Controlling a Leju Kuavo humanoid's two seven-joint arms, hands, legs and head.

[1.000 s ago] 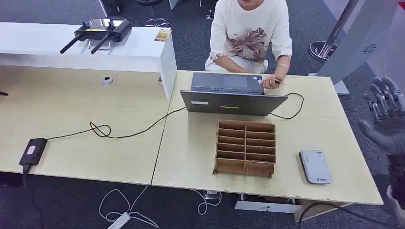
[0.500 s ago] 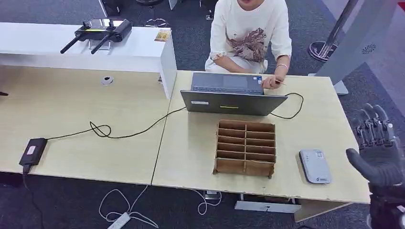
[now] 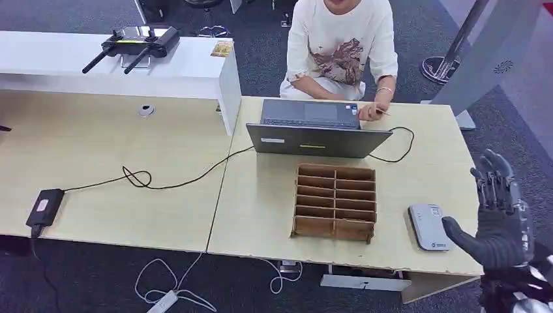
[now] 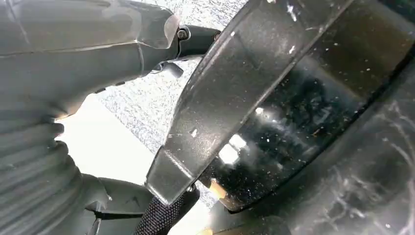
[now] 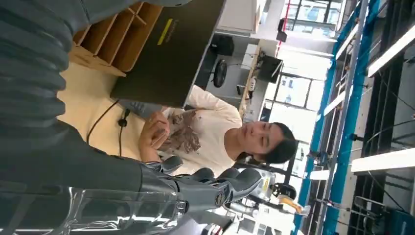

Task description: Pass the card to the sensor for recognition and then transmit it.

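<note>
The sensor, a flat grey-white reader, lies on the table near its front right corner. My right hand hovers just right of it, over the table's edge. It holds nothing, its fingers are spread and pointing up, and its thumb reaches toward the reader's right side. In the right wrist view the same fingers stretch out straight. My left hand hangs low beside my body, holding nothing. A person sits behind the laptop with a hand at its right corner, pinching something small and thin.
A cardboard divider box stands left of the sensor, with a grey laptop behind it and a black cable trailing left to a power brick. A white raised shelf carries an antenna device.
My right hand has come down and to the left, from off the table's right side to just beside the sensor. Nothing on the table has shifted.
</note>
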